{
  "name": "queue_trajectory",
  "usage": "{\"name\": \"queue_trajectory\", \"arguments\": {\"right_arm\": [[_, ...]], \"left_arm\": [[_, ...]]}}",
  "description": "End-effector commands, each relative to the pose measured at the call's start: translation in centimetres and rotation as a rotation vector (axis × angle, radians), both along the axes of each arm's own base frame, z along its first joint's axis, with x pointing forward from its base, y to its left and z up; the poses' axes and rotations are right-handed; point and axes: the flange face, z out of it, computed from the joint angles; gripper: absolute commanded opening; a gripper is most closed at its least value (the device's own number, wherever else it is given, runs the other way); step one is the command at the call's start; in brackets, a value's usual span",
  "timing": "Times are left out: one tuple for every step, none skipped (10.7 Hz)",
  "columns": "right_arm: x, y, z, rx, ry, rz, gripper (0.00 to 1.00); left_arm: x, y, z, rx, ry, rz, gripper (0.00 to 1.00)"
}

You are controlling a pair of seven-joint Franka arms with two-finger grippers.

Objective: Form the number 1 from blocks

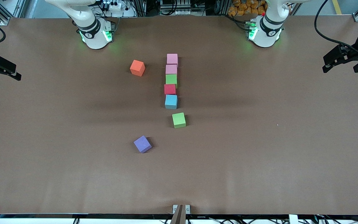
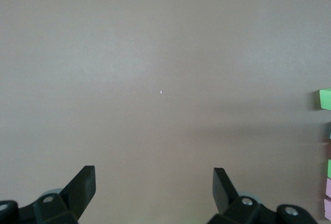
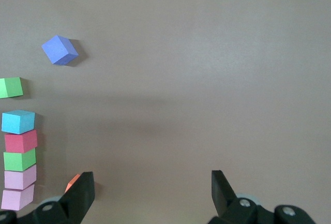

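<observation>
Five blocks form a touching line in the middle of the table: pink (image 1: 172, 58), pink (image 1: 171, 69), green (image 1: 171, 79), red (image 1: 170, 89), blue (image 1: 171, 101). A second green block (image 1: 178, 120) lies apart, nearer the front camera. A purple block (image 1: 142, 144) (image 3: 60, 49) sits nearer still, turned askew. The orange block (image 1: 137, 67) stands beside the line, toward the right arm's end. My right gripper (image 1: 3, 76) (image 3: 151, 180) hangs open and empty over its end of the table. Over the other end my left gripper (image 1: 340, 69) (image 2: 154, 177) is also open and empty.
Brown table surface (image 1: 259, 140) stretches around the blocks. Both robot bases (image 1: 95, 34) (image 1: 264, 31) stand along the table edge farthest from the front camera. A small clamp (image 1: 181, 209) sits at the nearest edge.
</observation>
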Motion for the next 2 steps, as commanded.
{"name": "queue_trajectory", "arguments": {"right_arm": [[0.0,-0.37,-0.06,0.021,0.003,0.004,1.0],[0.01,-0.29,-0.06,0.021,0.003,0.005,1.0]], "left_arm": [[-0.95,-0.46,0.18,-0.003,0.005,-0.035,1.0],[-0.99,-0.71,0.16,-0.005,0.006,-0.041,1.0]]}}
